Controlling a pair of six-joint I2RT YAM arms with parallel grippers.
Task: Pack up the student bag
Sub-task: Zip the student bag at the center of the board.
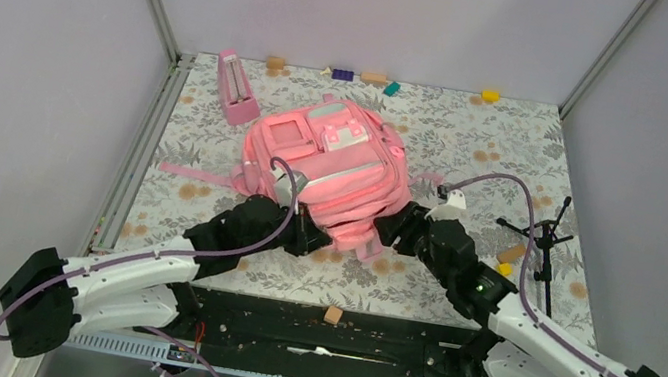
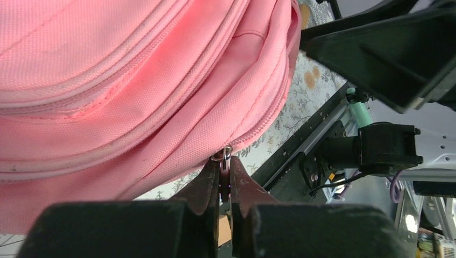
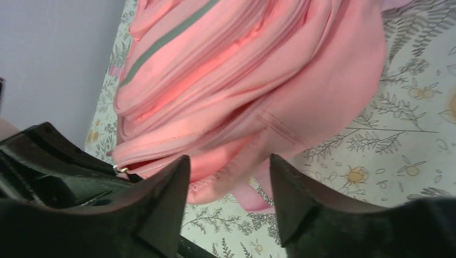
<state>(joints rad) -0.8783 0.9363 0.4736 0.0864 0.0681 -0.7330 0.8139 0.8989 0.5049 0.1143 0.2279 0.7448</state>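
Note:
The pink student bag (image 1: 328, 169) lies in the middle of the floral table, front pockets up. My left gripper (image 1: 314, 238) is at its near left edge, shut on the dark zipper pull (image 2: 225, 174) of the bag (image 2: 134, 91); the metal zipper ring (image 2: 222, 155) shows just above my fingertips. My right gripper (image 1: 391, 233) is open at the bag's near right edge, its fingers (image 3: 166, 188) apart on either side of a fold of the bag (image 3: 242, 80) without closing on it. The zipper there is partly open.
A small pink metronome-shaped object (image 1: 238, 87) stands at the back left. Small coloured blocks (image 1: 373, 78) line the back edge. A black tripod stand (image 1: 545, 237) and a tan block (image 1: 511, 253) lie to the right. A tan cube (image 1: 332, 316) sits near the arm bases.

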